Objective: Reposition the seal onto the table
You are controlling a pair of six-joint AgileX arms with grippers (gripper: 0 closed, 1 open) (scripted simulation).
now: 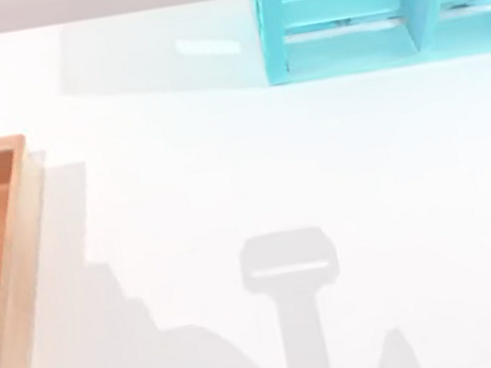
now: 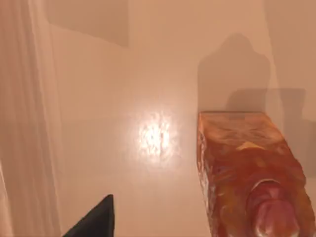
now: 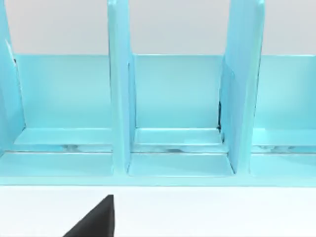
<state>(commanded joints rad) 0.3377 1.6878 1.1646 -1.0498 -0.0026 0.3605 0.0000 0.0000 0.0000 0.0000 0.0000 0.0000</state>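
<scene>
Your seal point(image 2: 249, 177), amber with a dark red rounded top, shows close in the left wrist view, standing on a smooth orange-brown surface. In the top view the wooden tray point(image 1: 18, 267) sits at the worktop's point(image 1: 253, 173) left edge and the turquoise shelf unit point(image 1: 385, 3) at far right. You cannot tell how either arm's jaws stand.
</scene>
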